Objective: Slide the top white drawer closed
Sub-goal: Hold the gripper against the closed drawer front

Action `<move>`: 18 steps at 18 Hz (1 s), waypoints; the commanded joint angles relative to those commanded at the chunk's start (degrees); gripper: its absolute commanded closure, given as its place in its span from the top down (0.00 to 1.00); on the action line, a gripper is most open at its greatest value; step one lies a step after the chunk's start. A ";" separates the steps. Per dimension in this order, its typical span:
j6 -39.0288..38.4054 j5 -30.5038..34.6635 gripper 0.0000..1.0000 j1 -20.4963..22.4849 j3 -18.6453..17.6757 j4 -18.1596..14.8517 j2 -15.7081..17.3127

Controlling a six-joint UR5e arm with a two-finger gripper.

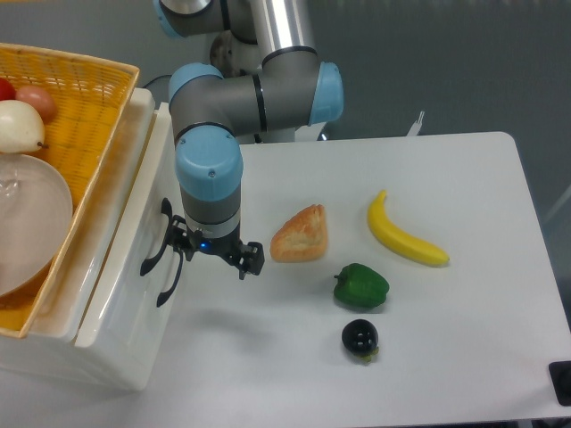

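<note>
Drawer: you find the top white drawer (116, 259) at the left of the frame, its front panel running from upper middle-left down toward the lower left, and sticking out only a little from the cabinet body.
Handle: the black curved handle (157, 252) sits on that front panel, facing the table side.
Gripper: the gripper (212, 255) hangs just right of the drawer front, one fingertip (177, 244) at the handle, the other (252, 265) out over the table; you see the fingers spread apart and holding nothing.
Key relation: the drawer lies to the left of the gripper, so your closing push runs leftward in the frame, square to the long front panel.
Contact: you cannot tell whether the left fingertip touches the handle or only overlaps it in view.
Edges: the yellow basket (85, 116) sits on top of the cabinet, above the drawer; keep the wrist below its rim.
Open room: the table (464, 178) right of the gripper holds a bread piece (301, 235) near, then a green pepper (361, 285), a banana (406, 234) and a dark round fruit (359, 338) well apart.
Judgement: little travel seems left before the front sits flush.
</note>
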 joint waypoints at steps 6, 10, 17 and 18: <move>-0.53 0.00 1.00 -0.35 0.00 0.00 -0.09; -0.44 0.00 1.00 -0.27 0.09 0.09 0.00; 0.61 0.00 1.00 2.10 2.28 0.61 -0.09; 1.31 0.09 1.00 2.45 2.55 0.70 -0.26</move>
